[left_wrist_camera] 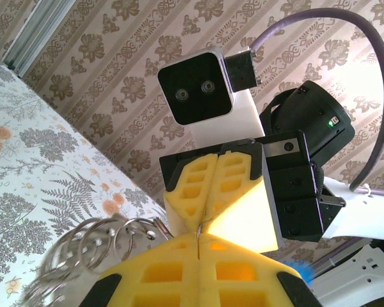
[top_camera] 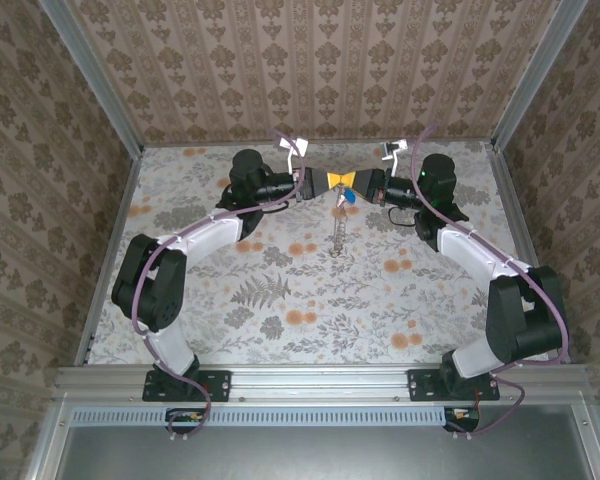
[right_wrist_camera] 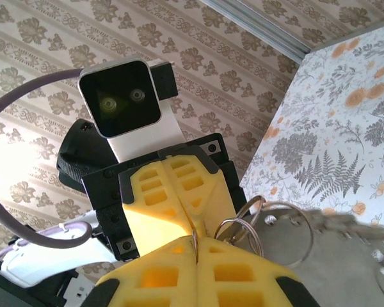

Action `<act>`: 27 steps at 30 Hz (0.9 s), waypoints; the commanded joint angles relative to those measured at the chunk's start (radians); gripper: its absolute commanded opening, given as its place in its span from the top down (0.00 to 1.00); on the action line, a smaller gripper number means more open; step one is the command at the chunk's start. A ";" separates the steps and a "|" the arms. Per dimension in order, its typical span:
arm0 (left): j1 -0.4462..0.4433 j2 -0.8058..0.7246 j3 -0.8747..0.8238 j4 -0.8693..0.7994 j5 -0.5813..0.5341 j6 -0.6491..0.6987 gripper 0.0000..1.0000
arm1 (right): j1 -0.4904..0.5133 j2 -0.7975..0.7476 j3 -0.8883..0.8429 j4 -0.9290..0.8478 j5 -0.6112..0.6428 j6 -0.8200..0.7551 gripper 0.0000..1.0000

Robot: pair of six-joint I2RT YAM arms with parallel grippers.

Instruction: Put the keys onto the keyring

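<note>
The left pincer (top_camera: 330, 181) is held above the far middle of the flowered surface (top_camera: 280, 300), and the right pincer (top_camera: 357, 182) is set tip to tip against it, the yellow pads of the two touching. Both pincers are clenched, each pair of pads pressed together with no gap.

The keyring (top_camera: 336, 228) is hung from the tips of both pincers, its chain-like strap trailing toward the near edge and kept off the surface. In the left wrist view its stacked metal loops (left_wrist_camera: 93, 243) are seen just beside the left pincer's pads, and a thin sliver of metal is caught in their seam, so the keyring is taken to be grasped by both pincers.

In the right wrist view the same loops (right_wrist_camera: 256, 224) are seen just beside the meeting tips, with the strap blurred beyond them. A thin metal edge is also caught in the right pincer's seam; whether this is ring or key blade cannot be told.

The key (top_camera: 347, 197), marked by its blue head, is found just below the right pincer's tips, close against the keyring's top. Whether it is threaded on the ring cannot be told.
</note>
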 commanded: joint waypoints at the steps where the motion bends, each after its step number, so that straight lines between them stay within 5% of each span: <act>1: -0.013 -0.055 0.005 0.053 0.017 -0.001 1.00 | 0.012 -0.012 0.026 0.006 -0.021 -0.015 1.00; 5: 0.001 -0.066 0.010 0.011 0.010 0.020 1.00 | 0.007 -0.027 0.023 -0.064 -0.012 -0.071 1.00; 9: 0.044 -0.101 0.001 -0.042 0.003 0.048 0.71 | -0.005 -0.035 0.025 -0.122 -0.024 -0.142 1.00; 14: 0.091 -0.163 0.017 -0.193 0.032 0.161 0.56 | -0.024 -0.022 0.031 -0.134 -0.065 -0.203 1.00; 21: 0.089 -0.159 0.172 -0.580 0.200 0.446 0.52 | -0.027 0.006 0.082 -0.164 -0.151 -0.293 1.00; 27: 0.085 -0.082 0.291 -0.764 0.283 0.586 0.63 | -0.026 0.030 0.123 -0.202 -0.213 -0.340 1.00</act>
